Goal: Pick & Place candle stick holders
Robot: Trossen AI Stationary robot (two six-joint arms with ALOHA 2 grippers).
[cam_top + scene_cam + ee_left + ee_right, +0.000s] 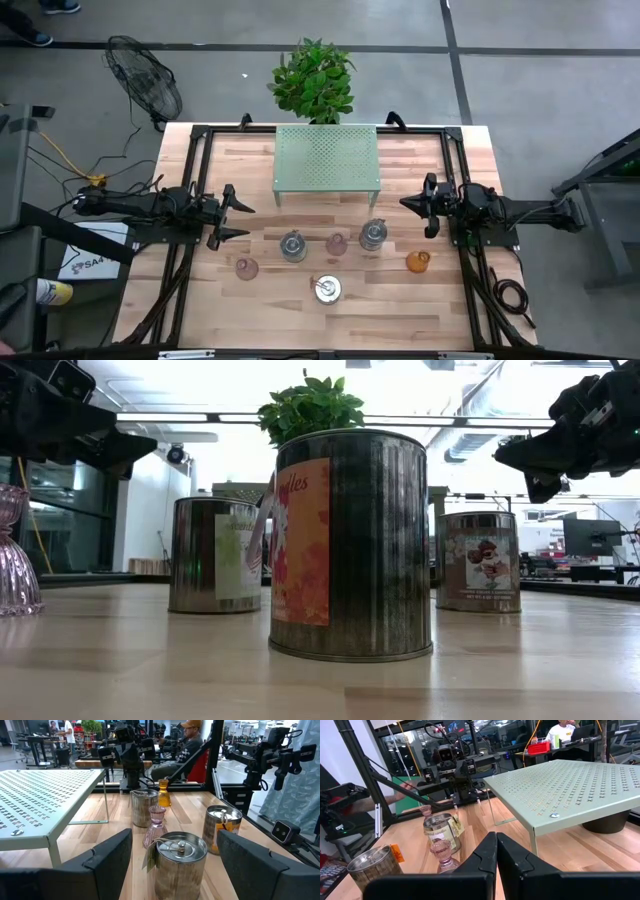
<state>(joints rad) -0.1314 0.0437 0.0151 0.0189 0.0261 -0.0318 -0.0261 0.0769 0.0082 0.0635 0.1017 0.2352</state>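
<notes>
Three silver tin holders stand upright on the wooden table [293,245] [372,235] [326,290]. Two pink glass holders [247,268] [337,243] and an amber one [418,261] stand among them. My left gripper [232,215] is open, above the table's left side, pointing at the nearest tin [180,857]. It touches nothing. My right gripper [408,205] is shut and empty, above the table's right side; its closed fingers [496,845] point toward a pink holder [441,851] and a tin [442,832].
A green perforated shelf [327,160] stands on legs at the table's far middle, with a potted plant [313,80] behind it. Black frame rails [190,180] run along the table's left and right sides. People sit at desks beyond the table [187,742].
</notes>
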